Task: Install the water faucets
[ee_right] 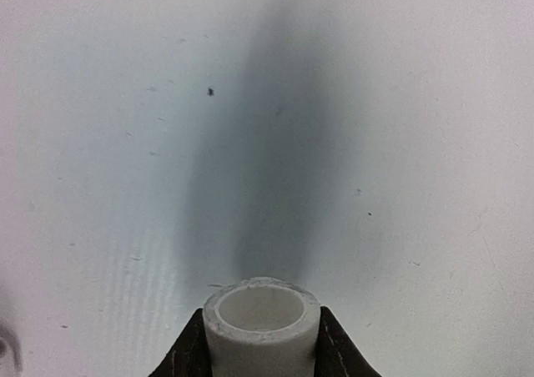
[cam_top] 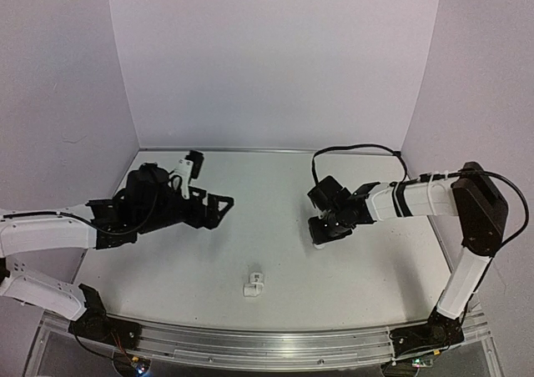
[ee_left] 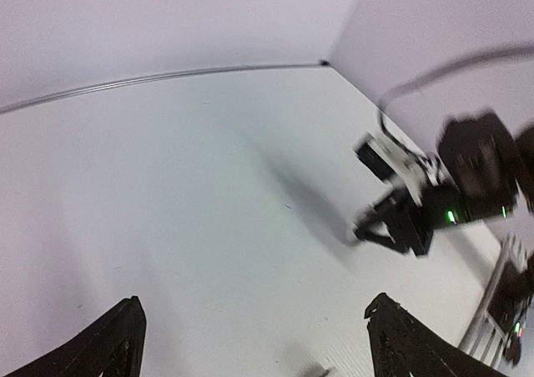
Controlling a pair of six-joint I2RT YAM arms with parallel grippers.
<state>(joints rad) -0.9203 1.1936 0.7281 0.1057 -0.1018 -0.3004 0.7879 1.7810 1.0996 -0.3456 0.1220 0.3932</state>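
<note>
Tabletop (cam_top: 250, 193) lies beneath a white pipe fitting (ee_right: 261, 331) clamped between right fingers (ee_right: 179, 358).

Top view overhead; left wrist raised, also shows right arm (ee_left: 476, 168); right wrist close over table (ee_right: 375, 143).

A fitting (cam_top: 254, 284) lies on the table (cam_top: 375, 294) between left hand (cam_top: 224, 210) and right hand (cam_top: 321, 240), which holds a pipe (ee_right: 261, 327).
</note>
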